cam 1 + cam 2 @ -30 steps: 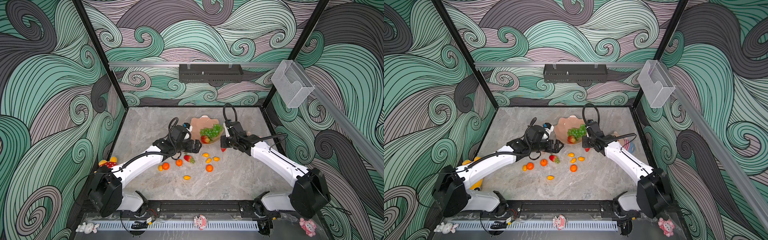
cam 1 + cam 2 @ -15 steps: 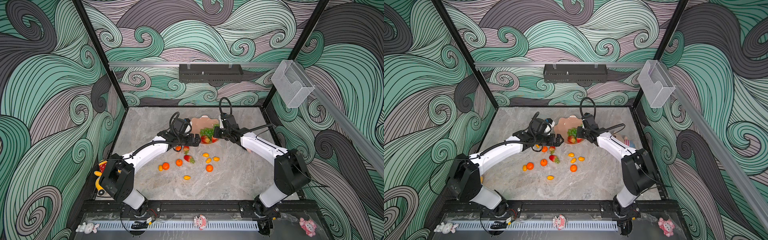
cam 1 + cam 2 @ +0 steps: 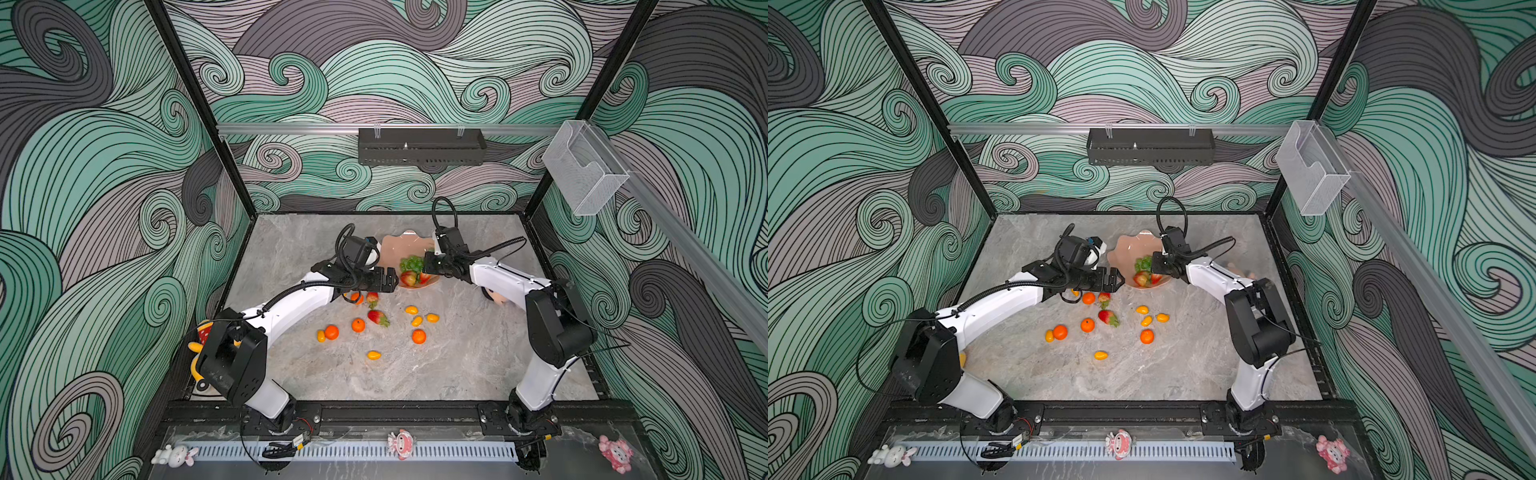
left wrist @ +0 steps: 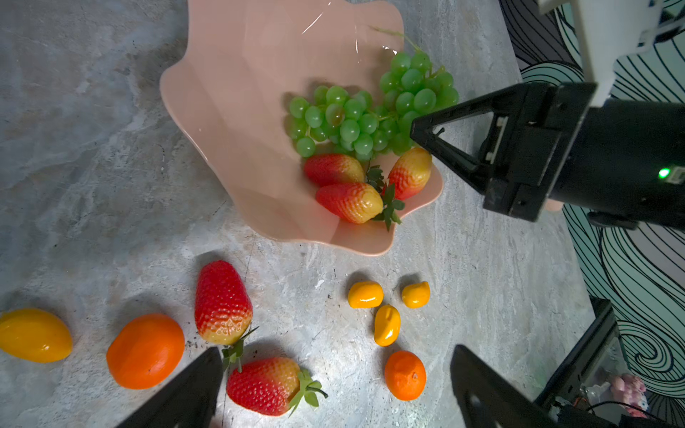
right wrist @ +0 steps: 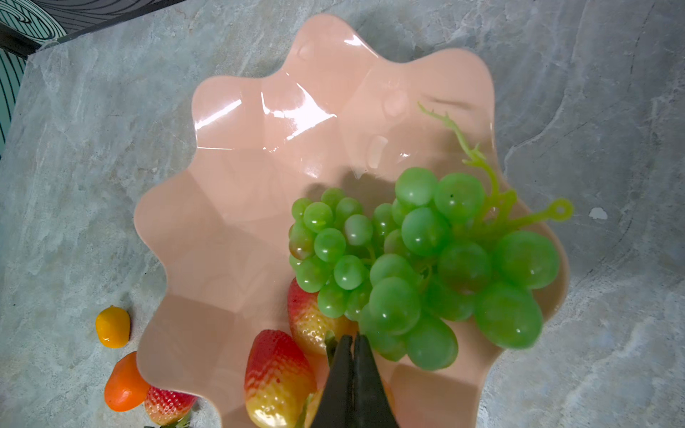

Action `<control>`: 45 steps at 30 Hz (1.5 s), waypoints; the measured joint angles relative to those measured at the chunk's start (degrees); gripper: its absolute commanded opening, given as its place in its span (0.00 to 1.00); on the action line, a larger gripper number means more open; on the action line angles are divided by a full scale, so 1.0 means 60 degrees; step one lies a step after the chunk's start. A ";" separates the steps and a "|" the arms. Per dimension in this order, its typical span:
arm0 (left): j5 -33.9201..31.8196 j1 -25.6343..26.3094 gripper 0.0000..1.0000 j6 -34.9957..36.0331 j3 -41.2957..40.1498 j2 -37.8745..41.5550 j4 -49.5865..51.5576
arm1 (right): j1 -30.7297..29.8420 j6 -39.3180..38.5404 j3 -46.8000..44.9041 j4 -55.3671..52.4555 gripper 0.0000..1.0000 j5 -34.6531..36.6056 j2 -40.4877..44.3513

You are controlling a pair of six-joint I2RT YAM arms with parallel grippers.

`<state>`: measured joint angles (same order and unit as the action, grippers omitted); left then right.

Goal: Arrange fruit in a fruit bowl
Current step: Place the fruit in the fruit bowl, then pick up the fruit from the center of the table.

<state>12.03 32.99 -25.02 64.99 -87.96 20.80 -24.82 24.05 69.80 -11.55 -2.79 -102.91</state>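
Fruit bowl [image 3: 397, 249]: far centre of the table [image 3: 457, 374].
Bowl contents: grape bunch [image 4: 356, 118], three strawberries [image 4: 348, 202].
Loose fruit [image 3: 358, 325]: on the table, near side of the bowl.
Left tool [image 3: 390, 279]: jaws wide apart, empty, just left of the bowl.
Right tool [image 5: 352, 339]: jaws pressed together, gripping nothing, over the bowl's right side.

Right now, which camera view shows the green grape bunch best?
The right wrist view: the grape bunch is large and close, single grapes and stem clear, inside the fruit bowl. The left wrist view shows it too, but smaller. In both top views it is a small green patch.
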 measured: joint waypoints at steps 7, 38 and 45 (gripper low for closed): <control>0.0051 -0.0025 0.99 0.0000 -0.0087 0.0033 0.0022 | 0.0007 -0.0361 0.0062 -0.0106 0.24 0.0117 0.0106; -0.0605 0.0714 0.82 -0.1228 -0.3075 0.3319 0.0885 | -0.1942 -0.0095 -0.4229 -0.2084 0.27 0.1231 0.7027; -0.1111 0.0714 0.73 -0.1537 -0.3078 0.3297 0.1610 | -0.3497 0.0204 -0.4350 -0.2076 0.27 0.1552 0.6317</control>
<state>5.37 37.28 -34.24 46.52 -68.18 30.46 -45.80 25.28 43.70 -24.01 6.52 -65.01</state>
